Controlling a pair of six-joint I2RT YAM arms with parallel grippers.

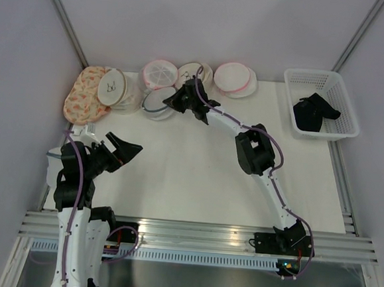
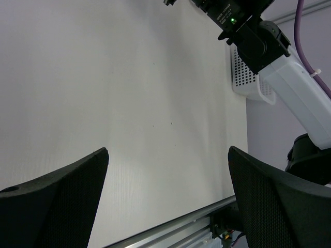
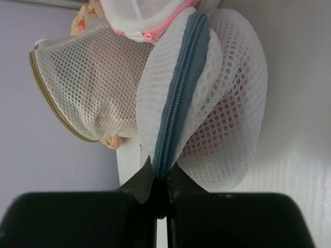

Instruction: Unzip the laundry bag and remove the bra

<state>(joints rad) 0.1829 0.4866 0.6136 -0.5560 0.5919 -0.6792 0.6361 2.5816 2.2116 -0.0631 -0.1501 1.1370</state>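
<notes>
At the table's far left-centre, the right gripper (image 3: 160, 182) is pinched shut on the near end of the laundry bag (image 3: 227, 103), whose grey-blue zipper (image 3: 182, 85) runs straight away from it, while the left gripper (image 2: 165, 155) is spread wide and well apart.

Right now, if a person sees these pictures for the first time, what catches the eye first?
First, the right gripper, shut on the grey-blue zipper rim of the round mesh laundry bag at the far side of the table. Next, the row of other mesh bags along that far edge. The left gripper hangs open above bare table at the near left.
</notes>
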